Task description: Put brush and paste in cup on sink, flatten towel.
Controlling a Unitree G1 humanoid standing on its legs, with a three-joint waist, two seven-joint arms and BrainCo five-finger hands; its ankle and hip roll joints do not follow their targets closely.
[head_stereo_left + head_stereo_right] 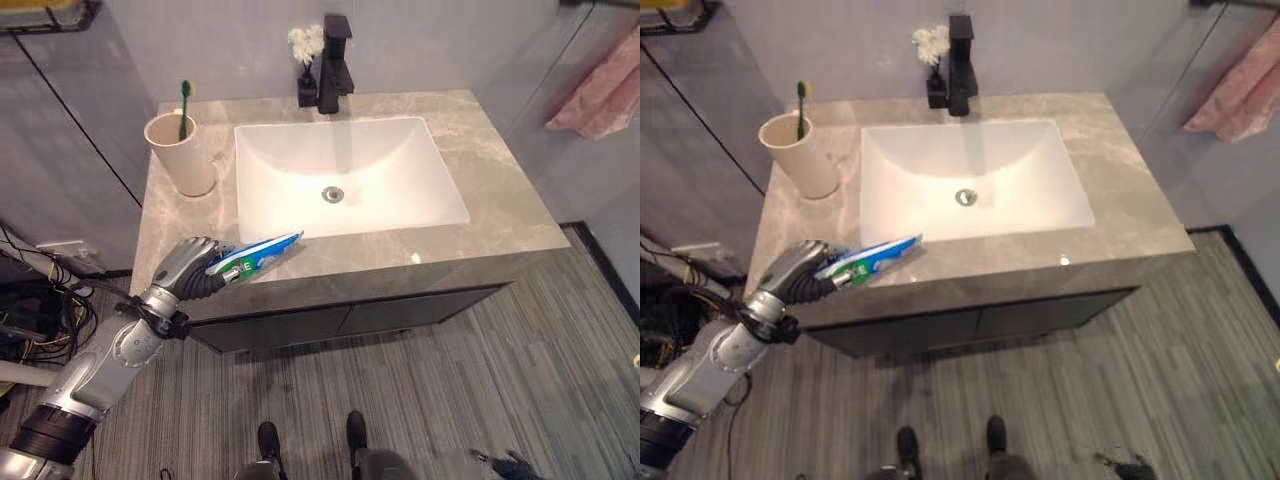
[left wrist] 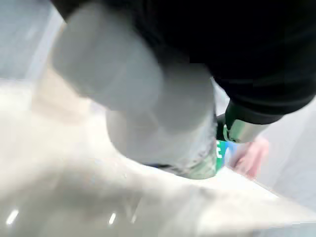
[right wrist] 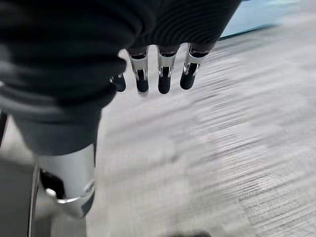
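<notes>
Left hand (image 1: pixel 190 268) curled round toothpaste tube (image 1: pixel 258 254) at counter's (image 1: pixel 500 200) front-left edge; tube's near end hidden in fingers, long axis points right toward the basin (image 1: pixel 340 175). Toothbrush (image 1: pixel 184 108) upright in cup (image 1: pixel 182 155), back left. Right hand (image 3: pixel 158 74) hangs over floor, fingers relaxed, empty. Pink towel (image 1: pixel 603 92) cut off at frame edge

Grey stone countertop (image 1: pixel 500 190), beige cup (image 1: pixel 183 155), black vase (image 1: pixel 306 90)

grey wall (image 1: pixel 450 40), striped floor (image 1: pixel 450 390), dark cabinet (image 1: pixel 350 318)
</notes>
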